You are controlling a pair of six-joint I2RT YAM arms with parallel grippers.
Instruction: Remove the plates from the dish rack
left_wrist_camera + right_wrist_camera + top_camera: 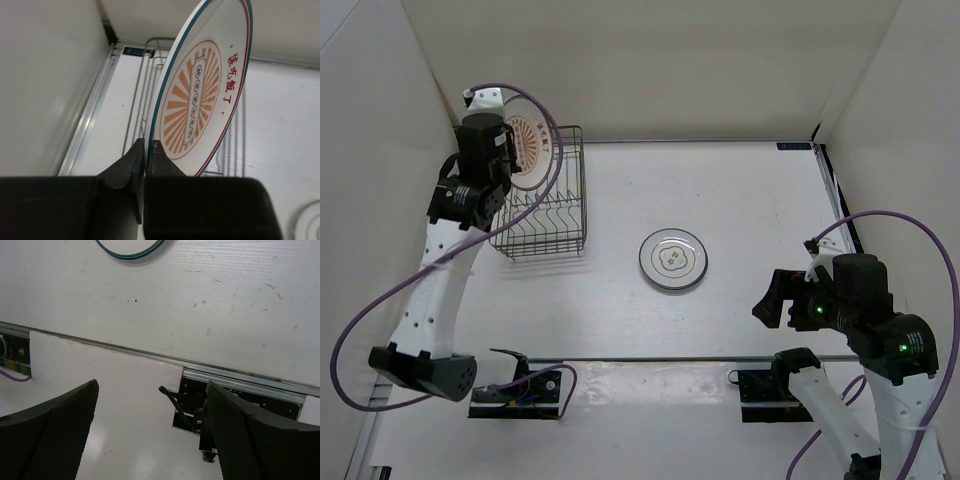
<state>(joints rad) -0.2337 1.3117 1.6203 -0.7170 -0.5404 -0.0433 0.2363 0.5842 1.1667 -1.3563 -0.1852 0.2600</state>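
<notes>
Left gripper (pixel 148 150) is pinched tight on the lower rim of the orange-patterned plate (pixel 200 100). Plate stands on edge, rising toward 1 o'clock from the jaws, over the 11 o'clock corner of the dish rack (pixel 545 215). Can't tell if it clears the tines. Likely set-down: table (pixel 770 200) at rack's 4 o'clock, beside grey-rimmed plate (pixel 673 259). Right gripper (pixel 152 390) is wide open, empty, well apart.

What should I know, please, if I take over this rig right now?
Left claw: shut on the rim of the round white plate with the orange-red sunburst, upright over the far end of the dark wire dish rack.
Right claw: open, empty, near right.
Done: the round white grey-rimmed plate lies flat on the white table.
Left: set the orange plate down; no other plate shows in the rack.
</notes>
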